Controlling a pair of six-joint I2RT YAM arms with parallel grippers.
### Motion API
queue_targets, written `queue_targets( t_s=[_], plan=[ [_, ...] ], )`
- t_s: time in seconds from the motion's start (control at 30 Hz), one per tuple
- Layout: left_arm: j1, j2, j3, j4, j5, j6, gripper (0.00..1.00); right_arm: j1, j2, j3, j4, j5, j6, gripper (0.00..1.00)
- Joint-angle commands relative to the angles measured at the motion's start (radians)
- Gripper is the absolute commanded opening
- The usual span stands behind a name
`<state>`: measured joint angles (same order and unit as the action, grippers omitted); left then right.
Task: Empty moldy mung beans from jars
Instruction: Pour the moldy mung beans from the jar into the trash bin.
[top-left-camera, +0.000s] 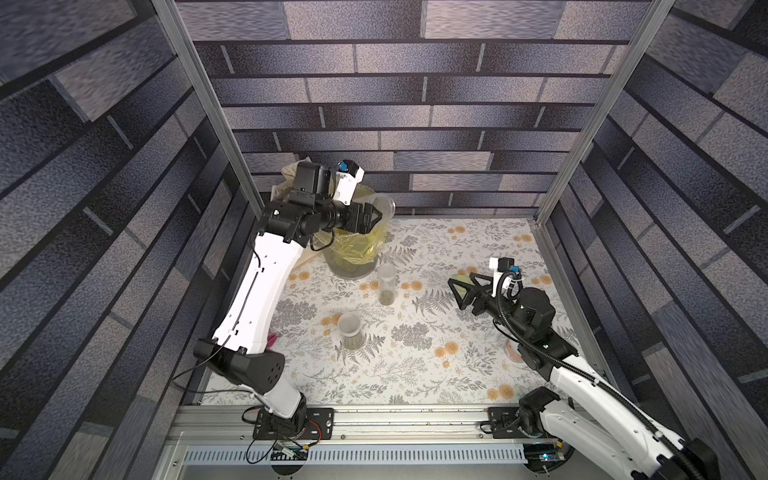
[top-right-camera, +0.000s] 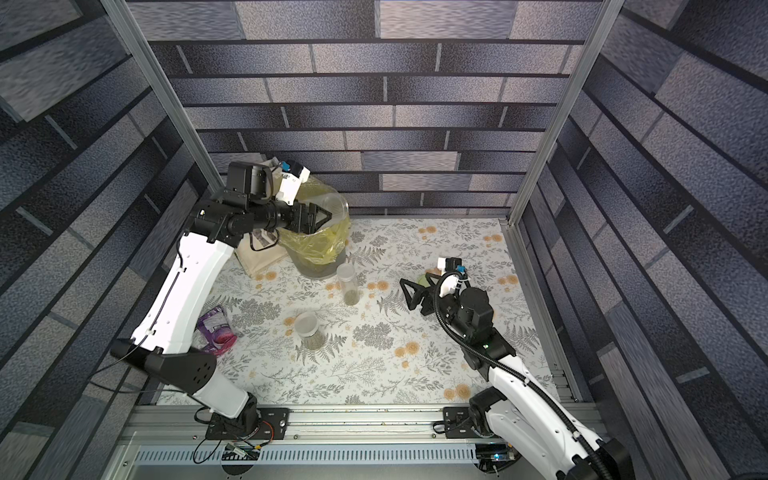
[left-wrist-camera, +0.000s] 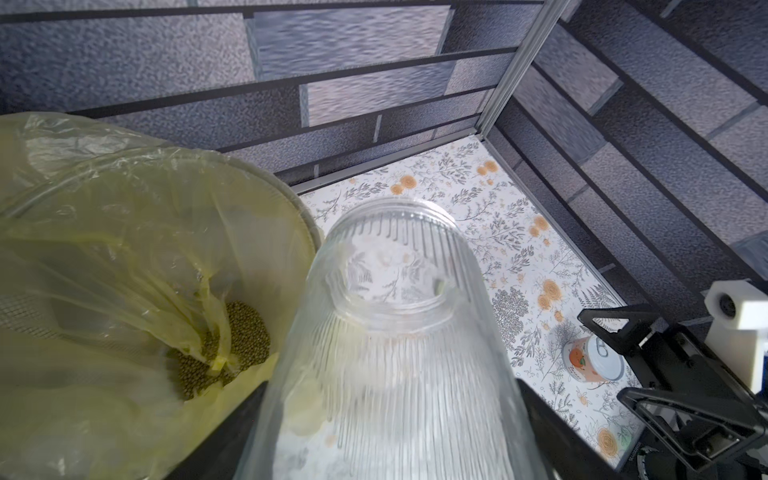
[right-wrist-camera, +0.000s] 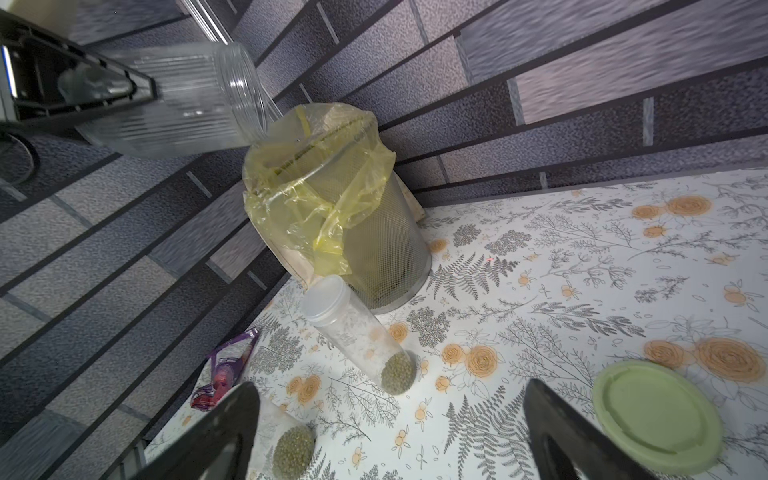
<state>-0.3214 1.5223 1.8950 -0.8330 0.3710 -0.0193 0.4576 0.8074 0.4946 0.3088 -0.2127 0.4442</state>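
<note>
Table (top-left-camera: 415, 374): floral cloth; short jar (top-left-camera: 349, 328) and tall jar (top-left-camera: 386, 284) wait lidded, mung beans (right-wrist-camera: 399, 376) inside.
Right gripper (top-left-camera: 463, 286): wide open, empty, by the green lid (right-wrist-camera: 656, 415).
Left gripper (top-left-camera: 376, 216): clamped on the wide jar (left-wrist-camera: 395, 332), tipped at the bin (right-wrist-camera: 386, 249) rim.
Tip: we'd keep its mouth over the bag and shake out stragglers.
</note>
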Motion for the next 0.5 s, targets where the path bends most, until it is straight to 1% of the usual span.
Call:
queue_targets(
  t_s=[0.0, 0.17, 0.27, 0.4, 0.47],
  plan=[
    [-0.006, -0.154, -0.18, 0.356, -0.004, -0.006, 0.54, -0.006, 0.012, 0.041, 0.072, -0.061, 0.09, 0.96],
    [-0.04, -0.281, -0.419, 0.558, -0.007, 0.001, 0.54, -0.007, 0.051, 0.061, 0.205, -0.128, 0.225, 0.94],
    [-0.061, -0.357, -0.588, 0.772, -0.001, -0.037, 0.54, -0.008, 0.071, 0.059, 0.325, -0.158, 0.32, 0.96],
    [-0.111, -0.398, -0.747, 0.986, -0.017, -0.057, 0.54, -0.007, 0.109, 0.071, 0.474, -0.193, 0.434, 0.99],
    [-0.134, -0.399, -0.808, 1.102, -0.005, -0.081, 0.54, -0.008, 0.137, 0.078, 0.54, -0.2, 0.489, 1.0]
  ],
)
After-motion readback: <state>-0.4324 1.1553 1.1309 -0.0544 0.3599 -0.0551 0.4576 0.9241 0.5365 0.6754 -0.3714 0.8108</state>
